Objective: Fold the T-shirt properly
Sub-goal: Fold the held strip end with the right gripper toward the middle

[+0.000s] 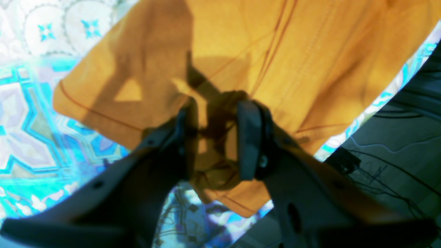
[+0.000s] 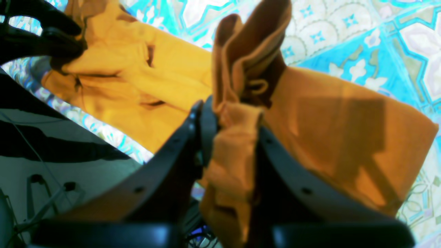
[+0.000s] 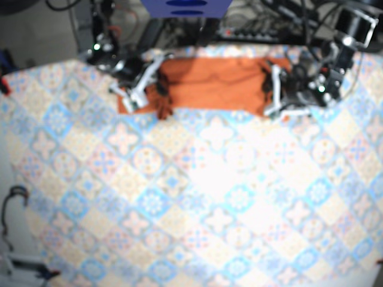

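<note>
Writing: all three views are blurring fine detail, so I cannot tell whether any lettering is there.
T-shirt (image 3: pixel 209 84): it is lying as a wide orange band along the far edge of the tablecloth (image 3: pixel 197 197) in the base view, spanning from one gripper to the other.
Colour: the cloth is showing plain rust-orange from above and brighter mustard-yellow in the two wrist views (image 1: pixel 310 51) (image 2: pixel 344 137).
Surface: darker stitched seam lines (image 1: pixel 275 44) are running diagonally across the fabric, and a stitched hem (image 1: pixel 89 108) is edging the flat panel over the tablecloth (image 1: pixel 27 120).
Left gripper (image 1: pixel 217 110): it is pinching a crumpled, shadowed bunch of the shirt between its two dark fingers (image 1: pixel 248 137), at the band's end on the base view's right (image 3: pixel 272 89).
Right gripper (image 2: pixel 234 120): it is clamping a thick gathered fold of the shirt, which is standing up in rolled layers above the fingers (image 2: pixel 203 127). This is the band's end on the base view's left (image 3: pixel 149 81).
Between the grippers: in the right wrist view the fabric is sagging in loose wrinkles toward the far end.
Shadows: gripper-shaped shadows are falling on the flat panels in both wrist views.
Tablecloth: it is showing a tile pattern of turquoise, white and pale orange medallions.
Beyond the edge: thin cables (image 1: pixel 379 165) are trailing over a grey floor.
</note>
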`<state>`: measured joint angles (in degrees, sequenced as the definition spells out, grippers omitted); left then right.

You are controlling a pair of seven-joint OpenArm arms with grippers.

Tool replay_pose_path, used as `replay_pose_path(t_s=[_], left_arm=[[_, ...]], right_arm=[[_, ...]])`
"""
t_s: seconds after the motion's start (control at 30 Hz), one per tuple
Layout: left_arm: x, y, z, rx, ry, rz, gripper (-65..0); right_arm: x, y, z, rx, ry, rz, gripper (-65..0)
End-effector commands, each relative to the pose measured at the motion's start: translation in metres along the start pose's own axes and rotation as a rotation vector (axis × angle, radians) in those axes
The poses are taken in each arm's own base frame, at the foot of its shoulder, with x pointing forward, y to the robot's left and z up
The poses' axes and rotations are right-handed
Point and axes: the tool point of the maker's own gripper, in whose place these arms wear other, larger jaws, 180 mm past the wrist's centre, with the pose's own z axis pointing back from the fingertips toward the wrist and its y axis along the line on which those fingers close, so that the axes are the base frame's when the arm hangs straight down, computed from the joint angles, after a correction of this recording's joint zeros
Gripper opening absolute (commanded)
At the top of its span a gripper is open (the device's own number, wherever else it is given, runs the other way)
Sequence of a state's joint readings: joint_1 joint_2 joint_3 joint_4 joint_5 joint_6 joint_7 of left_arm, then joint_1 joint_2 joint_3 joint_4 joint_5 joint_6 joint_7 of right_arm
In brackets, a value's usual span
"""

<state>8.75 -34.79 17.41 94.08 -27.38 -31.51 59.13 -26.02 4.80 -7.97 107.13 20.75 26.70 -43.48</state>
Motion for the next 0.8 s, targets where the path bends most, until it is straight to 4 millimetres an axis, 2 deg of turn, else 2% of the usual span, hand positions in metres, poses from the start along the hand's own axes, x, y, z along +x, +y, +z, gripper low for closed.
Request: replay_pose_path(t_s=[0.0,0.13,0.3,0.77], left_arm=[[0.005,0.008,0.006,0.019,-0.018,-0.009,-45.1],[0.005,0.007,0.006,0.018,-0.017,-0.009,-45.1],[0.005,0.007,0.006,0.018,-0.017,-0.009,-45.1],[0.006,0.007,0.006,0.018,-0.019,-0.009,-45.1]], right_arm=[[0.01,0.004,0.002,0.014,-0.041,0.006,-62.8],[0.01,0.007,0.001,0.022,-0.04,0.008,-62.8],[0.02,0.015,-0.005,0.049,-0.055,0.033,-62.6],[0.019,0.015,-0.005,0.049,-0.053,0.032,-62.3]])
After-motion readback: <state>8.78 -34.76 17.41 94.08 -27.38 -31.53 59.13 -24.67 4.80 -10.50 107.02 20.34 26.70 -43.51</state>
